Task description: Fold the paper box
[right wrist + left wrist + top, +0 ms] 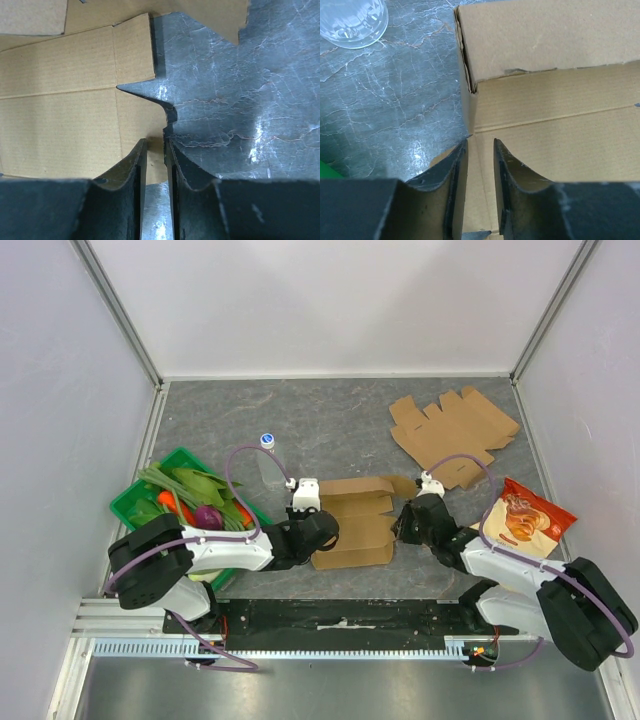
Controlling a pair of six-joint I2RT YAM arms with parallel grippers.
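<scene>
the box (350, 525) lies on the table (330, 410) near the front edge, midway between the 2 arms. it is partly folded: its far panel stands up, and the rest lies open and flat with the brown inside facing up. in the left wrist view the box (545, 115) shows a raised corner at its far left, with the creased floor spreading to the right.

the left gripper (318, 530) is at the box's left edge. its fingers (455, 185) straddle the cardboard there with a small gap showing, and i cannot tell whether they are pressing on it.

the right gripper (405, 522) is at the box's right edge. in its wrist view the fingers (135, 175) are drawn close together, but still slightly open around the edge of a side flap of the box (60, 110).

a flat cardboard blank (450, 430) lies further back on the right, well apart from the box. a snack bag (525, 520) lies beside the right arm. a clear bottle (268, 462) stands behind the left gripper. a green crate (130, 502) of vegetables (195, 495) sits at the far left.
</scene>
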